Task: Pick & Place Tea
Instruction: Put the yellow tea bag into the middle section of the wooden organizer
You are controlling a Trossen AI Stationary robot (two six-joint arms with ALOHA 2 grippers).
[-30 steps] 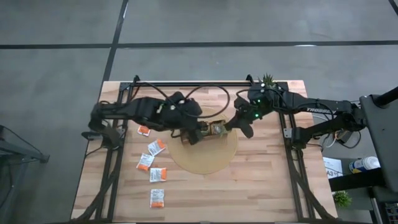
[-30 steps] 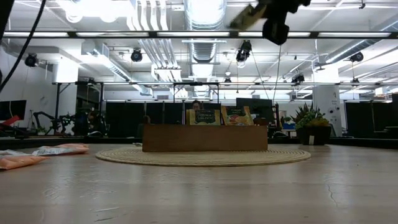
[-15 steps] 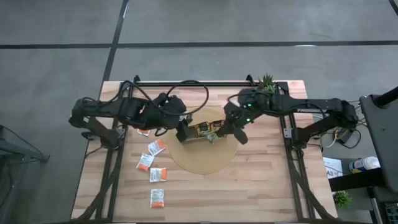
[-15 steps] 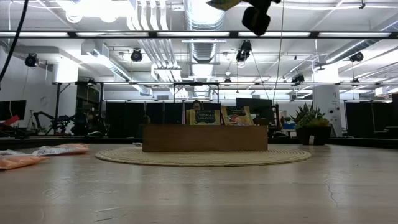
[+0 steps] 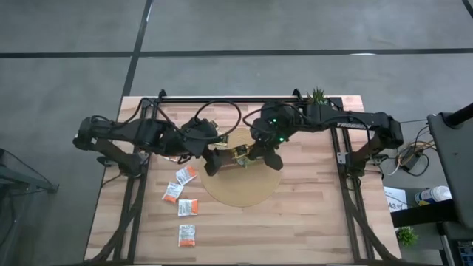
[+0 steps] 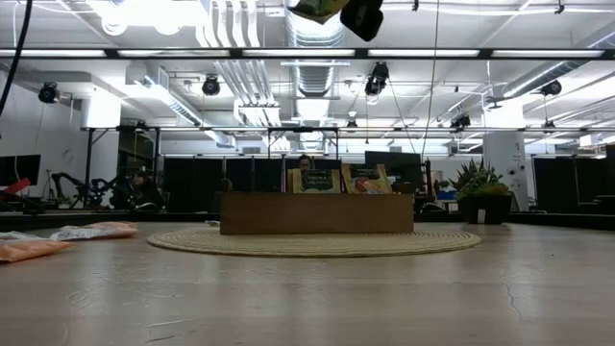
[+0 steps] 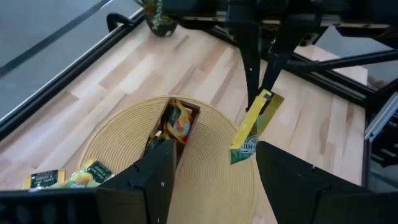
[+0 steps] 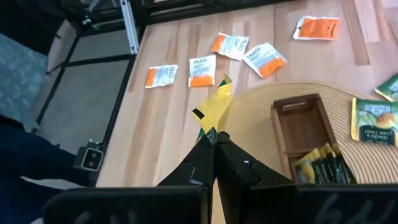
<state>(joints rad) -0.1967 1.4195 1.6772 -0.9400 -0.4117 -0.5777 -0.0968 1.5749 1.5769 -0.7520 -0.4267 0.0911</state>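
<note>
High view: right gripper [image 5: 260, 154] hangs over the wooden tray [image 5: 238, 157] on the round woven mat [image 5: 244, 188]; left gripper [image 5: 213, 162] sits just beside the tray; white-and-orange sachets [image 5: 188, 207] lie on the plank surface [image 5: 310, 222] well away from the tray.
Low view: sachets stand upright in the tray [image 6: 317, 213]; orange sachets [image 6: 91, 231] lie off the mat; pipes, lamps and a potted plant [image 6: 478, 202] fill the room behind.
Left wrist view: left jaws spread, empty; yellow-green sachet [image 7: 255, 127] dangles by one corner above the mat, near the tray [image 7: 177, 127].
Right wrist view: right jaws pressed together, pinching the sachet [image 8: 214, 109] at its edge.
Risk: corner grip is thin, so the sachet may swing, slip out, or land on the mat instead of in the tray's empty compartment [image 8: 301, 127]; the arms are close and could collide.
</note>
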